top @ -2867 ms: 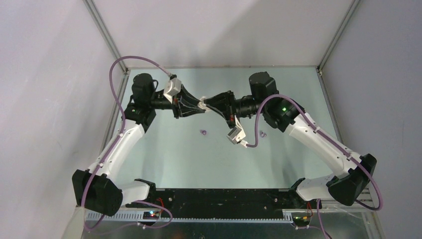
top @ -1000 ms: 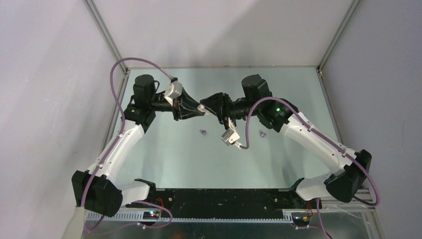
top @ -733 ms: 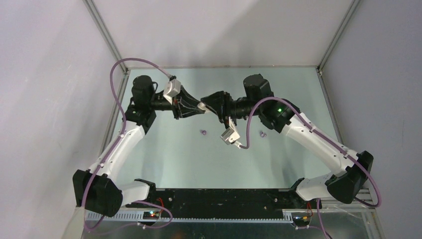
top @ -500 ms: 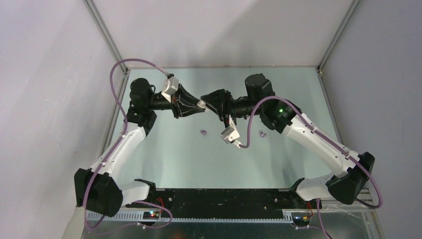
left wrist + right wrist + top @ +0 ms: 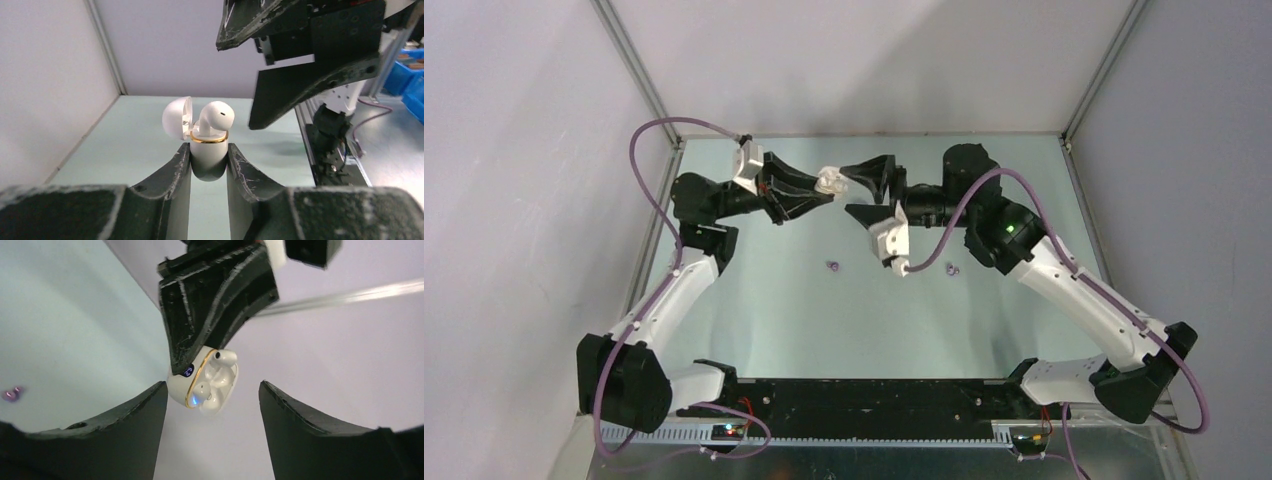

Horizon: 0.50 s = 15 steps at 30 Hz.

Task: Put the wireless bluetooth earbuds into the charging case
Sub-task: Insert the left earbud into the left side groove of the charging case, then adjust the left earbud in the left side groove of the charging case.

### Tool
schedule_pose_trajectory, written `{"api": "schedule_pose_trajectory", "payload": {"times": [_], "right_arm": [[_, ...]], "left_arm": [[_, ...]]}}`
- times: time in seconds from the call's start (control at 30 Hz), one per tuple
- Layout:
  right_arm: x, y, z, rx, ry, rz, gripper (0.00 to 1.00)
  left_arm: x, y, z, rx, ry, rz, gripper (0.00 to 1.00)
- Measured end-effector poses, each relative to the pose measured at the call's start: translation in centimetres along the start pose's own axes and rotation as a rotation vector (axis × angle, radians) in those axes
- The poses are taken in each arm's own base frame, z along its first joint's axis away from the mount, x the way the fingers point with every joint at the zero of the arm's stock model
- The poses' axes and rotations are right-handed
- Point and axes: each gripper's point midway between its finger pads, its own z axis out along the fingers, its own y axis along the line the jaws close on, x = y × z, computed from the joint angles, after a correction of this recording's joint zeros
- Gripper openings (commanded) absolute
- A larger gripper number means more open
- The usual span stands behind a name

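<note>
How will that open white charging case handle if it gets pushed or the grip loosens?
The charging case looks glossy and rounded, so it may slip in the left pincer. Its lid stands swung open, so the hinge is probably the weak spot. Set down, the curved bottom would likely rock or tip.

The left gripper (image 5: pixel 822 190) squeezes the white case (image 5: pixel 830 181) on two sides, high over the far part of the table (image 5: pixel 764 320). Only the top of the case is free. There the lid (image 5: pixel 176 116) and a white earbud (image 5: pixel 216 116) stick up. The right gripper (image 5: pixel 865 192) sits just beside it with wide jaws, not touching. Below the arms there is lots of room. Two small purple things (image 5: pixel 832 265) (image 5: pixel 951 268) lie there, well apart. Walls (image 5: pixel 514 200) close in the sides.
</note>
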Motion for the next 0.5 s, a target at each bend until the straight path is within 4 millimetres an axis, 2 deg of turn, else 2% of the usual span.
{"api": "schedule_pose_trajectory", "payload": {"times": [0.07, 0.17, 0.33, 0.4, 0.5], "right_arm": [[0.1, -0.7, -0.4, 0.037, 0.025, 0.151, 0.72], [0.2, -3.6, -1.0, 0.136, 0.059, 0.425, 0.75], [0.0, -10.6, -1.8, 0.365, 0.055, 0.818, 0.85], [0.3, -11.9, -1.6, 0.43, 0.047, 0.938, 0.86], [1.1, -12.9, -0.4, 0.482, 0.033, 1.09, 0.86]], "left_arm": [[-0.7, 0.4, 0.1, -0.027, -0.026, 0.008, 0.0], [-1.9, 1.3, 0.2, -0.078, -0.076, 0.014, 0.0], [-3.8, 2.6, 0.5, -0.157, -0.168, 0.047, 0.0], [-4.5, 2.8, 0.7, -0.178, -0.199, 0.056, 0.0], [-5.0, 2.9, 0.9, -0.2, -0.237, 0.059, 0.0]]}}
